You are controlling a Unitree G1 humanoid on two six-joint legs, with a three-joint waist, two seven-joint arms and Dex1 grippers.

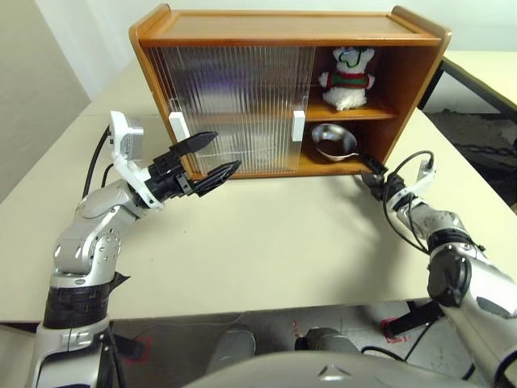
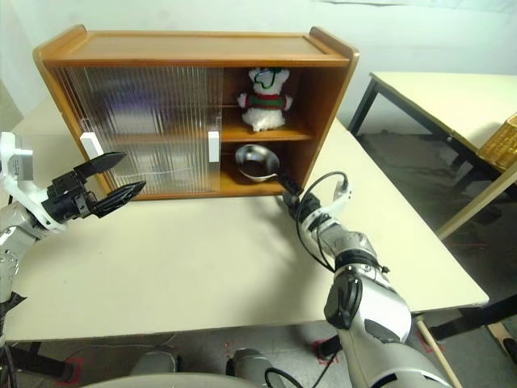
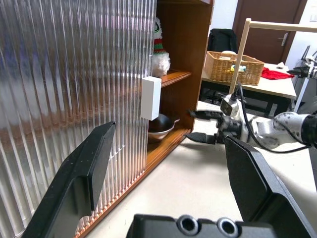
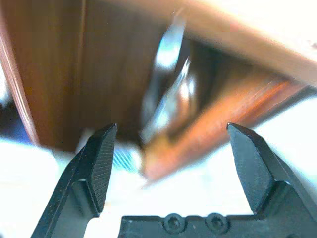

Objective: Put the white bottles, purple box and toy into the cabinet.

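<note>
Backing our right gripper (image 1: 370, 179), fingers wide and empty, clear of the bowl (image 1: 333, 141); left gripper (image 1: 208, 159) open, empty beside the cabinet (image 1: 283, 28).

Ribbed doors (image 1: 234, 105) hide the cabinet's (image 1: 283, 28) left side.

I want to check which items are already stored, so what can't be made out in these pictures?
- Behind the ribbed sliding doors of the cabinet: both head views give only vague shapes, so any white bottles or purple box there cannot be confirmed.
- Toy: in the left wrist view a door edge hides most of it.
- Steel bowl: smeared by blur in the right wrist view.
</note>
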